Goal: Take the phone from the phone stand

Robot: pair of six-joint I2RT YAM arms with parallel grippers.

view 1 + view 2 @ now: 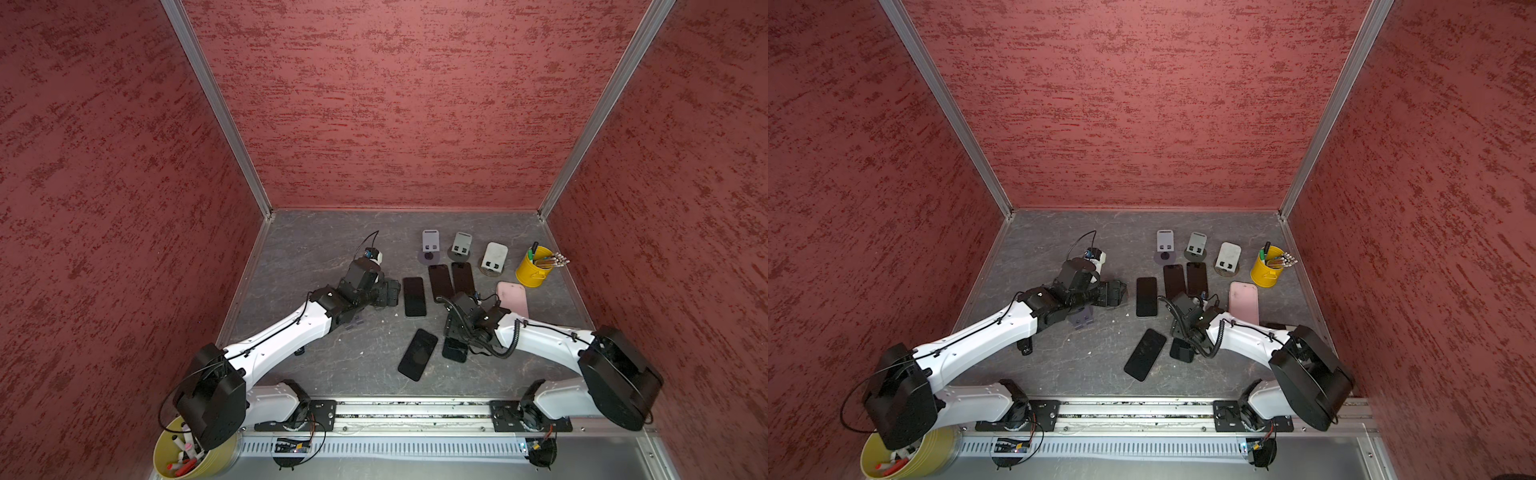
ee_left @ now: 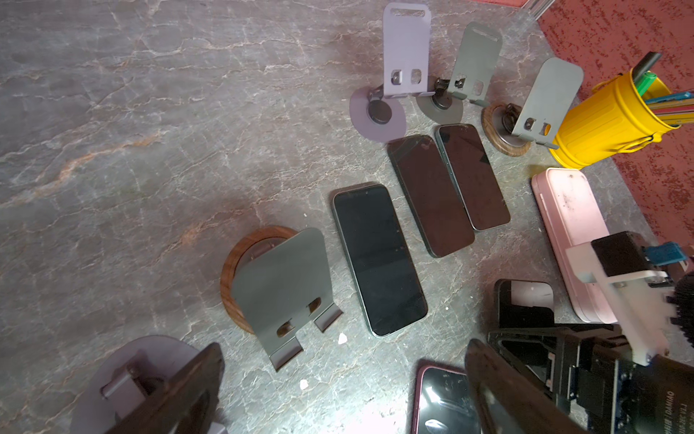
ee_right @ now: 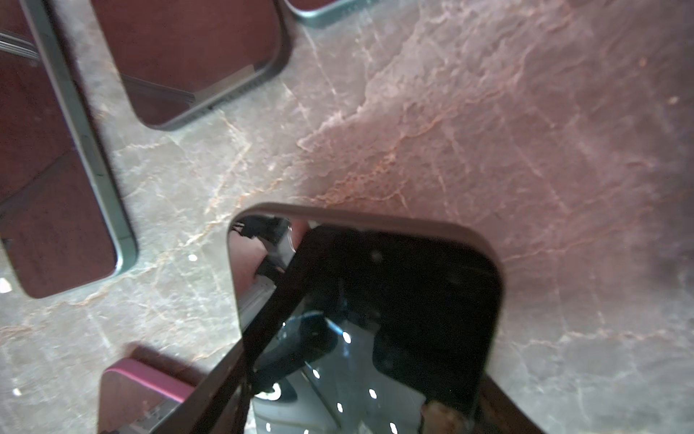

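Five phones (image 1: 414, 296) (image 1: 440, 282) (image 1: 462, 277) (image 1: 417, 354) (image 1: 455, 351), five stands (image 2: 405, 56) (image 2: 477, 56) (image 2: 552, 97) (image 2: 281, 285) (image 2: 150, 349); left claw (image 2: 343, 345) wide open, empty; right claw (image 1: 454, 337) tight round one phone (image 3: 394, 300)

Far left of table (image 1: 307, 241) lay bare: broad way in. Right side crowded. Row of three stands (image 1: 461, 245) stood along the back, yellow bucket (image 1: 534, 270) beside them, three flat phones (image 1: 440, 282) just in front, pink case (image 1: 513, 297) near the bucket. Right arm (image 1: 540, 336), a phone (image 1: 455, 350) in its grip, filled the gap beside the skewed phone (image 1: 417, 354). Left arm (image 1: 291, 328) overhung two more stands (image 2: 278, 289)
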